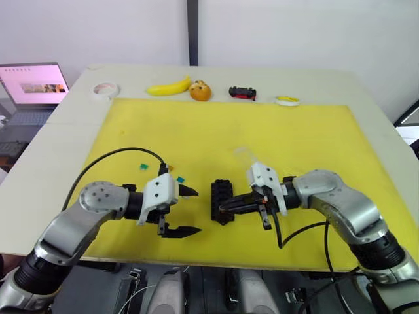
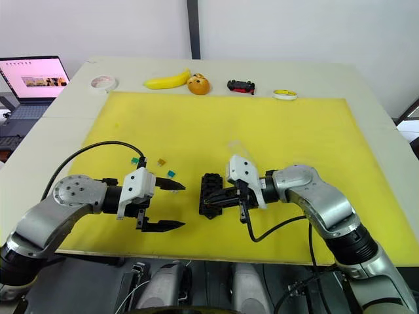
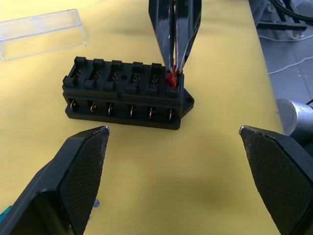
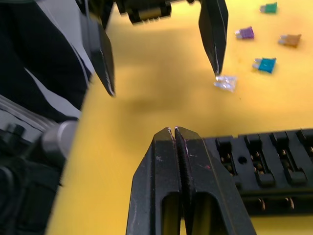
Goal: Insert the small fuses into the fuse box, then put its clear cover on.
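The black fuse box lies on the yellow mat, between my two grippers. My right gripper is shut on a red fuse and holds it at the end slot of the box nearest me. The other slots look empty. My left gripper stands open just left of the box, touching nothing. Loose fuses lie left of the box: teal, purple, brown, green and a grey-white one. The clear cover rests on the mat just beyond the box.
Along the table's far edge stand a tape roll, a banana, an orange fruit, a black-and-red toy car and a small yellow roll. A laptop sits off to the far left.
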